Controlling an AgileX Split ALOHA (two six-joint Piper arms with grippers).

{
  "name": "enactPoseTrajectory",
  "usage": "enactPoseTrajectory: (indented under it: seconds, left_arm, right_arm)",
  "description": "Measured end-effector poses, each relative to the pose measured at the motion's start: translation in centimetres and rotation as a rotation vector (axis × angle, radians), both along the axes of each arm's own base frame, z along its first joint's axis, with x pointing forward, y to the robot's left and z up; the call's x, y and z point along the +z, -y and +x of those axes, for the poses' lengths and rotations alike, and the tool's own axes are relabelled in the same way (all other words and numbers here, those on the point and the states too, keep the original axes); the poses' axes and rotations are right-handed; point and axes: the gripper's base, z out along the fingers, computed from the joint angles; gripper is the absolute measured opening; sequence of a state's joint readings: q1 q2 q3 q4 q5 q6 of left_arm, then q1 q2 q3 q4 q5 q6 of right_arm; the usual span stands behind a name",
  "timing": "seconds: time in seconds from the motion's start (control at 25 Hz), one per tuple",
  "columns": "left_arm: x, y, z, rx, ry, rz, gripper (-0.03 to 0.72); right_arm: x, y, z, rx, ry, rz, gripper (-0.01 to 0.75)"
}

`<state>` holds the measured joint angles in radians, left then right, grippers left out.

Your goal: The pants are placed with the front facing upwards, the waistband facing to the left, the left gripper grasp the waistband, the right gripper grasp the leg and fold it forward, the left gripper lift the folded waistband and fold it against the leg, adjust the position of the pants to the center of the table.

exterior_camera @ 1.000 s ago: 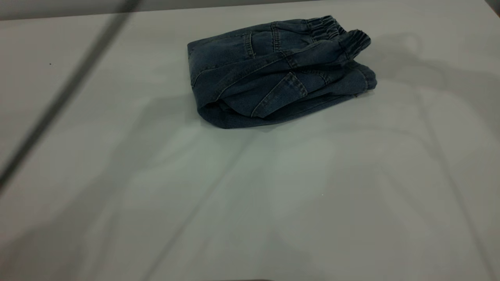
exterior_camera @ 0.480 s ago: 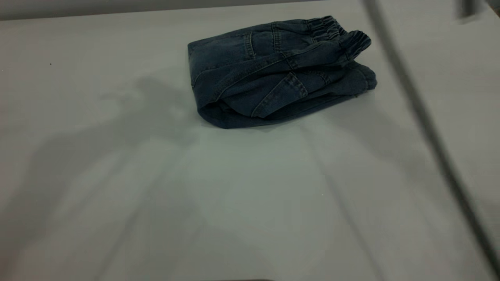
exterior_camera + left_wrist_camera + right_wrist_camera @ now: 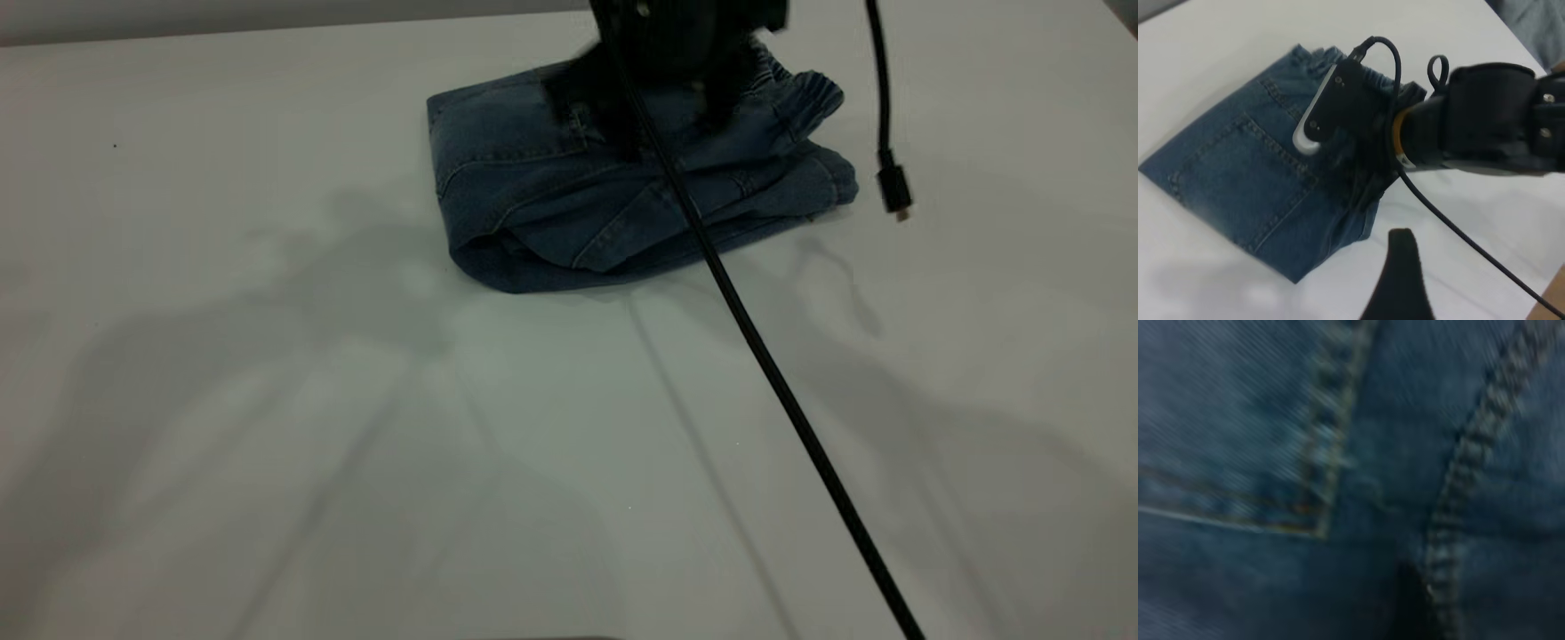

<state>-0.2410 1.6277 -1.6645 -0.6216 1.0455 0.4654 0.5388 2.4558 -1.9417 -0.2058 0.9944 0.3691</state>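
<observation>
One gripper, the right gripper point(image 3: 1361, 190), presses folded pants point(image 3: 542, 204); fingers' state unclear, ext. view blurred.

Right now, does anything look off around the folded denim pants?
Yes. The loose connector end of a thin black cable dangles free just right of the small blue denim pants, above the white table. The pants lie toward the far edge, not centred, with the black right gripper down on them.
</observation>
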Motion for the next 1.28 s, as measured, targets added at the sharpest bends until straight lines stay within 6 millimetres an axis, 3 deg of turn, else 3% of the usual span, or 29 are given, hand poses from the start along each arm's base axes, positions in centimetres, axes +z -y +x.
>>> enactPoseTrajectory:
  seconds: [0.2, 0.52, 0.76, 0.88, 1.16, 1.28]
  left_arm:
    - [-0.1, 0.0, -0.1, -0.006, -0.008, 0.004, 0.538]
    - [-0.1, 0.0, -0.1, -0.007, -0.009, 0.004, 0.538]
    - [-0.1, 0.0, -0.1, -0.011, -0.015, 0.006, 0.538]
    - [-0.1, 0.0, -0.2, -0.012, -0.016, 0.007, 0.538]
    - [-0.1, 0.0, -0.2, -0.013, -0.016, 0.007, 0.538]
    - [-0.1, 0.0, -0.2, -0.013, -0.015, 0.008, 0.538]
  right_arm:
    - [-0.2, 0.2, -1.4, -0.090, -0.148, -0.013, 0.418]
    - [-0.2, -1.4, -2.7, -0.398, -0.306, 0.182, 0.418]
    - [0.7, -2.4, -2.7, -0.386, -0.343, 0.266, 0.418]
    - [2.6, -2.9, -2.2, -0.314, -0.314, 0.293, 0.418]
    - [9.7, -4.8, -1.8, -0.054, -0.173, 0.429, 0.418]
    - [9.7, -4.1, -1.3, -0.029, -0.115, 0.344, 0.418]
